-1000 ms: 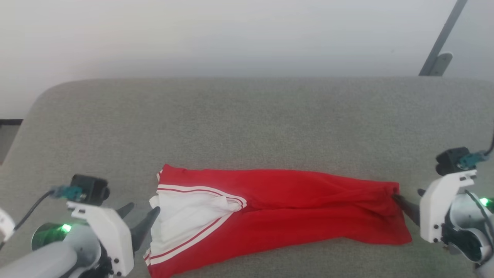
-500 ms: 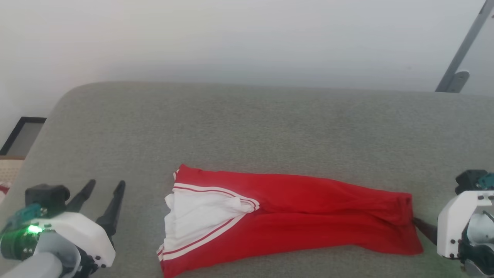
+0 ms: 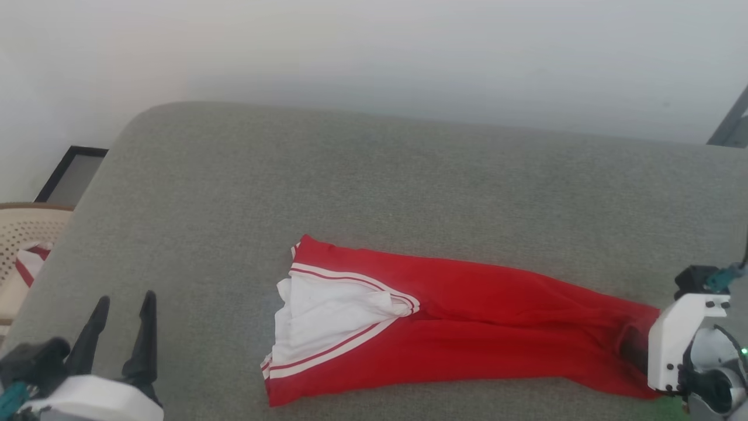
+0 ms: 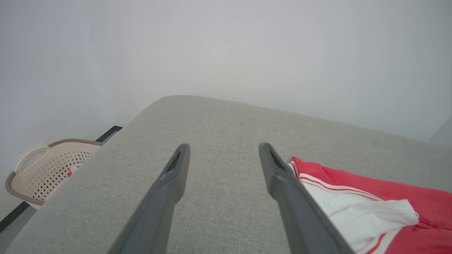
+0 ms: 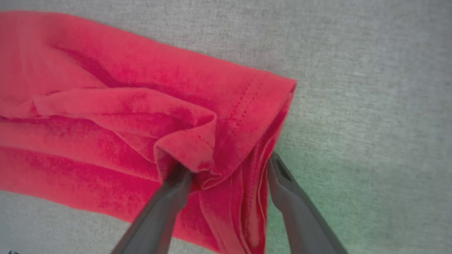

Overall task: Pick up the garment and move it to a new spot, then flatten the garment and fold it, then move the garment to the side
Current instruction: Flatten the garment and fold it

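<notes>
**Head view with both wrist views, read left to right; all positions are given relative to the garment (image 3: 467, 316).**

- **Far left.** Beyond the edge of the grey fabric-covered tabletop (image 3: 374, 175) stands a pale perforated laundry basket (image 3: 23, 234). It has a scrap of red-and-white cloth in it.
- **Left gripper (image 3: 125, 298).** The jaws are spread fully and hold nothing. They are now well apart from the garment's left end. A second ago one finger lay just beside the white sleeve end there, so this arm has drawn away to the left (the garment's apparent slide rightward in the head view is the camera's swing, not the cloth's).
- **Garment.** It is a long red band lying flat on the tabletop, folded lengthwise. The white sleeve end with its red-white stripe trim is uppermost at the left end. Its outline and creases match those of a second ago, and no print shows.
- **Right gripper (image 5: 227, 164).** It is at the garment's right end, as it was a second ago, with the jaws standing wide. One finger is tucked under a bunched fold of the hem and the other rests against the hem's outer edge. The cloth lies loosely between them and is not pinched.
- **Interpretation.** The lengthwise fold appears laid, and the left arm is clear of it. The right end is either just freed or about to be taken. A further fold and the move aside seem still to come.
</notes>
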Controlling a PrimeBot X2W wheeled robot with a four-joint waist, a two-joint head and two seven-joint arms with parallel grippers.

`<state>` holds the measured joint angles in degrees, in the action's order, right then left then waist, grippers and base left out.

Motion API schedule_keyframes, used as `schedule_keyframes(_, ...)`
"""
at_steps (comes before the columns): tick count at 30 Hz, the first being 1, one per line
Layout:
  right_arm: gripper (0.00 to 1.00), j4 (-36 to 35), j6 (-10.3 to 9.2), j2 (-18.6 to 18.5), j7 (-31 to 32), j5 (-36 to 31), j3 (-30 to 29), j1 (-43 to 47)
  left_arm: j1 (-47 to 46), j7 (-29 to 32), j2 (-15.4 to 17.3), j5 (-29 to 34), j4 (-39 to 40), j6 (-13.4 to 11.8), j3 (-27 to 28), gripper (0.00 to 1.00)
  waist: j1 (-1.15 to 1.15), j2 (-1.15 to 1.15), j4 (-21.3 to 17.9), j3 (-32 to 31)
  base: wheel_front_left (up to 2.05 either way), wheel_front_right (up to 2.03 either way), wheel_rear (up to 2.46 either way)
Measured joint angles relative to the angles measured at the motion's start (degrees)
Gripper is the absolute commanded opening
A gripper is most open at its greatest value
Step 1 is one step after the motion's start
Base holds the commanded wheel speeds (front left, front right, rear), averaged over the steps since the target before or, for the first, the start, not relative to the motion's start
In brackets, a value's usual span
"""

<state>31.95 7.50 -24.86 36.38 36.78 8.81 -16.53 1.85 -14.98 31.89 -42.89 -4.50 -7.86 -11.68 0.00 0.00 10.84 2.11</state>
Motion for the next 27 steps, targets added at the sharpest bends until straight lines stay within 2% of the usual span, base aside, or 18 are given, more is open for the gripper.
schedule_keyframes(2, 1.0, 1.35, -0.01, 0.2, 0.0, 0.4, 0.68, -1.09, 0.9, 0.0, -2.63, 2.18, -0.63, 2.43, 3.28, 1.0, 0.0, 0.0, 0.31, 0.31, 0.0, 0.0, 0.0)
schedule_keyframes(3, 0.96, 1.96, -0.01, 0.1, -0.01, 0.44, 1.31, -1.59, 1.14, 0.0, -3.96, 3.27, -1.01, 3.54, 4.77, 1.0, 0.0, 0.0, 0.49, 0.48, 0.0, 0.0, 0.0)
schedule_keyframes(4, 0.34, 2.53, -0.01, -0.19, 0.0, 0.44, 2.15, -1.93, 1.24, 0.0, -5.22, 4.42, -1.49, 4.69, 5.92, 1.0, 0.0, 0.0, 0.7, 0.67, 0.0, 0.0, 0.0)
schedule_keyframes(5, 0.0, 3.02, -0.01, -0.27, 0.09, 0.56, 2.82, -2.38, 1.39, 0.0, -6.27, 5.36, -1.86, 5.8, 6.91, 1.0, 0.0, 0.0, 0.9, 0.86, 0.0, 0.0, 0.0)
schedule_keyframes(10, 0.0, 4.2, -0.01, -0.43, -0.68, 3.46, 4.89, -3.94, 1.41, 0.0, -11.38, 10.23, -2.87, 10.7, 13.02, 1.0, 0.0, 0.0, 1.77, 1.68, 0.0, 0.0, 0.0)
schedule_keyframes(16, 0.0, 4.34, -0.01, -1.37, -3.2, 6.66, 6.56, -5.19, 1.43, 0.0, -15.62, 14.38, -4.38, 13.73, 18.61, 1.0, 0.0, 0.0, 1.91, 2.08, 0.0, 0.0, 0.0)
schedule_keyframes(21, 0.0, 4.63, 0.05, -3.07, -5.16, 7.62, 7.35, -6.05, 1.45, 0.0, -17.84, 16.24, -4.69, 14.79, 21.34, 1.0, 0.0, 0.0, 1.37, 2.27, 0.0, 0.0, 0.0)
schedule_keyframes(27, 0.0, 6.49, 0.05, -6.81, -6.64, 6.83, 7.28, -7.61, 1.38, 0.0, -18.94, 18.08, -4.21, 15.15, 22.34, 1.0, 0.0, 0.0, -0.01, 2.56, 0.0, 0.0, 0.0)
